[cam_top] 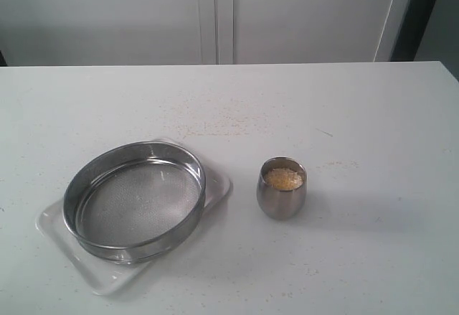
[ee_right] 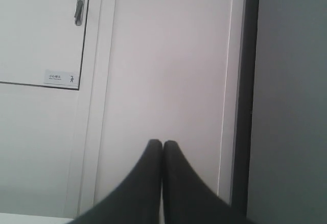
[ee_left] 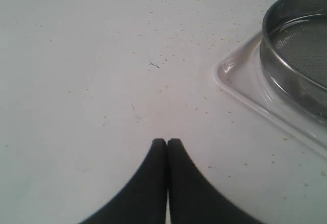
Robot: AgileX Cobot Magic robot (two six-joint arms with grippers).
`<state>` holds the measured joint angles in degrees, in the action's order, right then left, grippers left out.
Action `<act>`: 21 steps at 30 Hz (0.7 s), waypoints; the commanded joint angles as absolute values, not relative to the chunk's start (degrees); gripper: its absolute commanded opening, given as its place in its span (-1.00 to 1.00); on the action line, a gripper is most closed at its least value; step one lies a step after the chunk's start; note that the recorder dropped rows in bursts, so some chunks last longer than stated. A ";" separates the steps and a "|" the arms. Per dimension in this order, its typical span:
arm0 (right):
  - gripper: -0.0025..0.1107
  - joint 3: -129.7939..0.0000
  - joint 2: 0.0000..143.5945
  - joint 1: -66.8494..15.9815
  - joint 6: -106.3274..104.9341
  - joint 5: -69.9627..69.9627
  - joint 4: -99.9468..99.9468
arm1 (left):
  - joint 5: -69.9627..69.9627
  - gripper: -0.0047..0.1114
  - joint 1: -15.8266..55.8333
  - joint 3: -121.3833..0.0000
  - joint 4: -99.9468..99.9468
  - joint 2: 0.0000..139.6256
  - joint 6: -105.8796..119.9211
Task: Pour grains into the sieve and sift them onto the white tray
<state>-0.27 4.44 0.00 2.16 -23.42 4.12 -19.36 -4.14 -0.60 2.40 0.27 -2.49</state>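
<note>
A pale tabletop (cam_top: pixel 373 107) is seen in front of white cabinet doors (cam_top: pixel 215 13). At the lower left of the exterior frame the white tray (cam_top: pixel 51 226) is laid flat on the tabletop, and the sieve (cam_top: pixel 136 204) is set upright on it with its mesh bare. To the right, near the frame's centre and apart from the tray, a small rounded steel cup (cam_top: pixel 281 201) is stood upright, and the grains (cam_top: pixel 282 179) are heaped inside it close to the brim. Faint yellowish specks (cam_top: pixel 215 125) are scattered over the tabletop above the tray. The left end effector (ee_left: pixel 167 142) is shown with its dark fingers (ee_left: pixel 148 183) pressed together on nothing, over bare tabletop near a corner of the tray. The right end effector (ee_right: pixel 162 143) is likewise closed tip to tip on nothing and is pointed at a white door (ee_right: pixel 168 71) beside a handle (ee_right: pixel 78 10) and a small label (ee_right: pixel 61 77).
</note>
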 commanded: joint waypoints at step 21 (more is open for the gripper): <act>-0.96 0.00 47.08 0.00 0.00 -48.52 6.43 | -20.36 -0.92 -3.85 0.00 2.96 0.00 -2.32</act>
<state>-0.27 42.27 0.00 0.54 -44.42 4.85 -19.36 -4.14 -0.60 2.40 0.27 -2.49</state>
